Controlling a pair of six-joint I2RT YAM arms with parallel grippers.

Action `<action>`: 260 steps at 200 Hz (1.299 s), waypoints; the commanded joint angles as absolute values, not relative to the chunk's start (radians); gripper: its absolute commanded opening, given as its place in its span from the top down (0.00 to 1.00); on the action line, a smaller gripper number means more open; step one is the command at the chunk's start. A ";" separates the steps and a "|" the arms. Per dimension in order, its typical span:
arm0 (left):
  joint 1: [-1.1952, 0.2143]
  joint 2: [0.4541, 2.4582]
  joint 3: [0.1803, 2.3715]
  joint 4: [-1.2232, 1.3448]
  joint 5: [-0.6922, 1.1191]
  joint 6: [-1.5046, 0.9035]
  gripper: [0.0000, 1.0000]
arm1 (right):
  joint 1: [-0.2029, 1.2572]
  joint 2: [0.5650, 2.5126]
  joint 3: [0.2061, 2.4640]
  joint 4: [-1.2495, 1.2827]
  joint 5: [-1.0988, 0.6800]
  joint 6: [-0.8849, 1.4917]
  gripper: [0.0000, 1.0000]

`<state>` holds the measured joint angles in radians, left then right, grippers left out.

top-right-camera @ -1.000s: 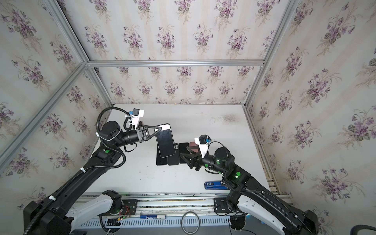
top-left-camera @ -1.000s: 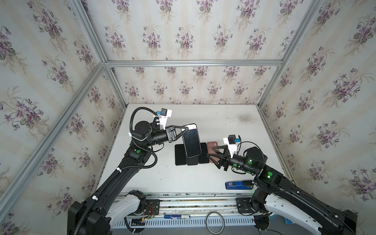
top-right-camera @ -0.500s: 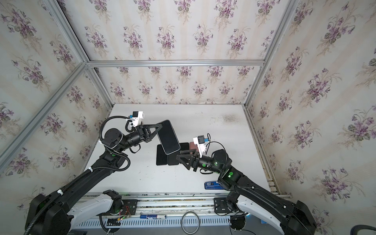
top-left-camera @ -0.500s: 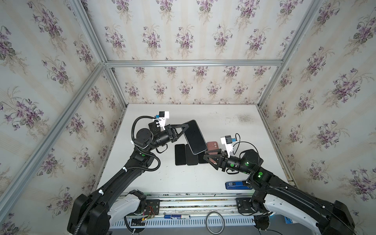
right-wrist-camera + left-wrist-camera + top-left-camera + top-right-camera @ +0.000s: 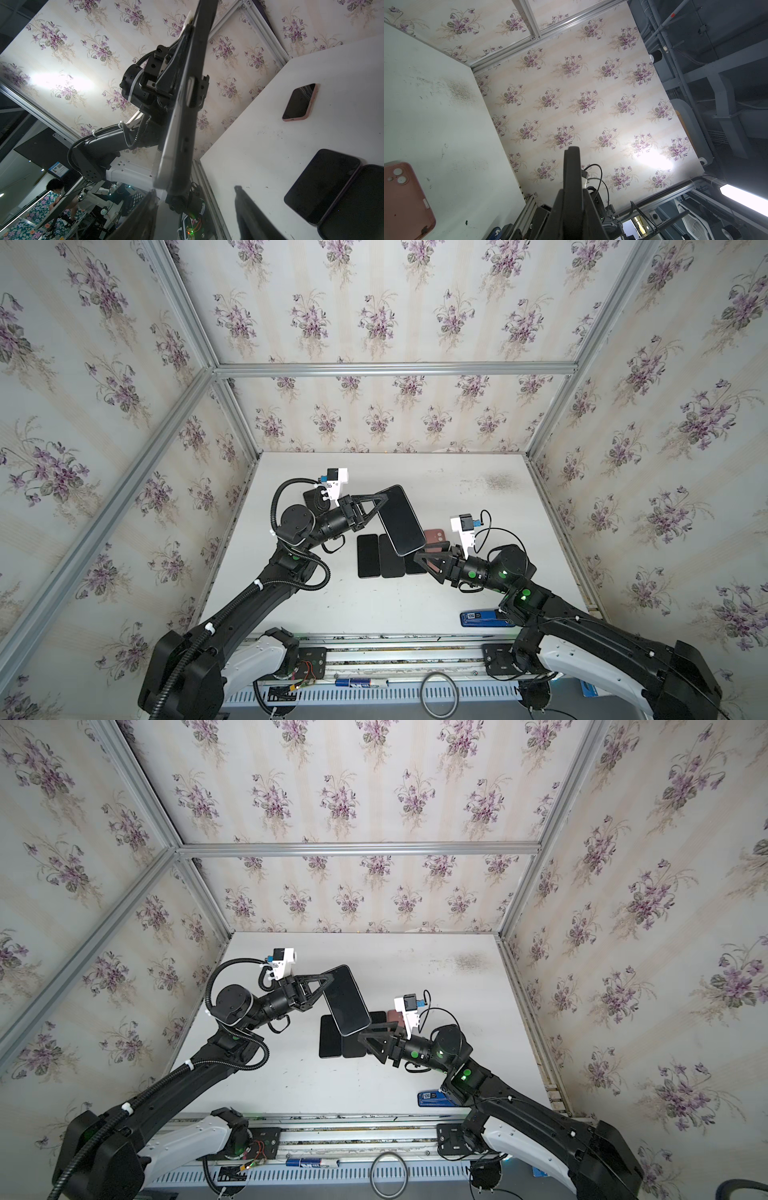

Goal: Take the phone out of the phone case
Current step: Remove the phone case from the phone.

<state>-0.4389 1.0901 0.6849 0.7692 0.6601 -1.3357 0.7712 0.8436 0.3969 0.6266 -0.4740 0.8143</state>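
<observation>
**Left fingers grip the phone above the table, right fingers open beneath it**

The left fingers (image 5: 384, 498) are clamped on the far end of the phone (image 5: 401, 520) and hold it clear of the table (image 5: 457, 489). The phone is tilted, and its dark screen with a pale rim faces up in both top views. In the right wrist view its long side (image 5: 178, 128) shows grey, with a button and two small holes.

The right fingers (image 5: 419, 555) stand apart with nothing between them, just below the phone's near end. One tip is very close to the phone's corner; whether it touches cannot be told.

Below the lifted phone, three dark phones (image 5: 368, 556) lie side by side on the table. Beside them lies a pink case (image 5: 435, 537), camera cut-outs up. A blue object (image 5: 478, 618) lies at the near edge, by the right arm
</observation>
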 commanded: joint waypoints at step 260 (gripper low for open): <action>-0.463 1.128 0.643 0.889 0.622 -1.319 1.00 | 0.712 0.950 0.404 0.832 -0.506 0.940 0.85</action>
